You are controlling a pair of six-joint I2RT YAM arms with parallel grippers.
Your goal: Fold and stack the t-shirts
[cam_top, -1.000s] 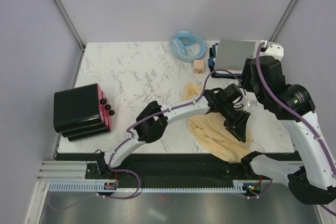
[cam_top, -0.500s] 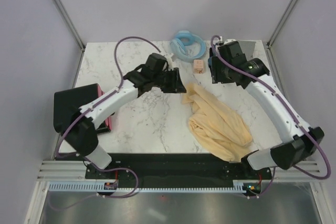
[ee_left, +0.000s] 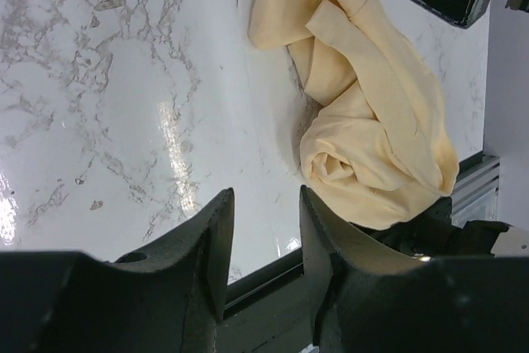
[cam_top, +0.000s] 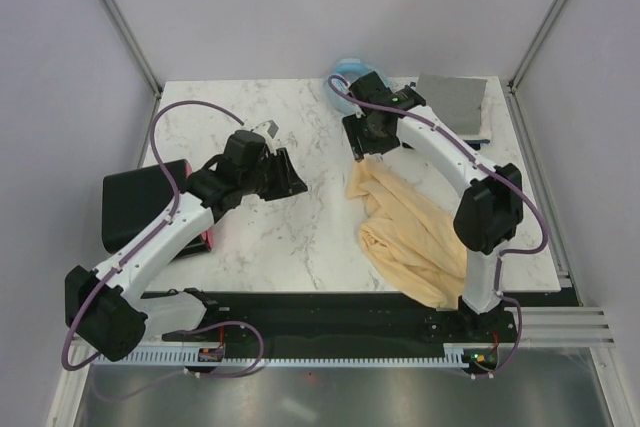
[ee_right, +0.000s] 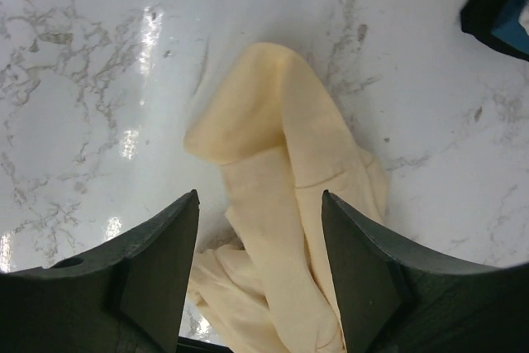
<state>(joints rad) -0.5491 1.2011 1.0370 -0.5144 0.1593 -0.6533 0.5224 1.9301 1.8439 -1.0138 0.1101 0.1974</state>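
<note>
cream t-shirt (cam_top: 410,232) lies crumpled on the desk (cam_top: 300,112). right gripper (ee_right: 260,204) spread above it, seemingly clear; left gripper (ee_left: 263,204) released.

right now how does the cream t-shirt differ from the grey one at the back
The cream t-shirt lies crumpled and twisted; the grey t-shirt is folded into a flat square. The cream one sprawls toward the near edge of the marble table; the grey one sits at the far right corner. Both are plain cloth, no print showing.
</note>
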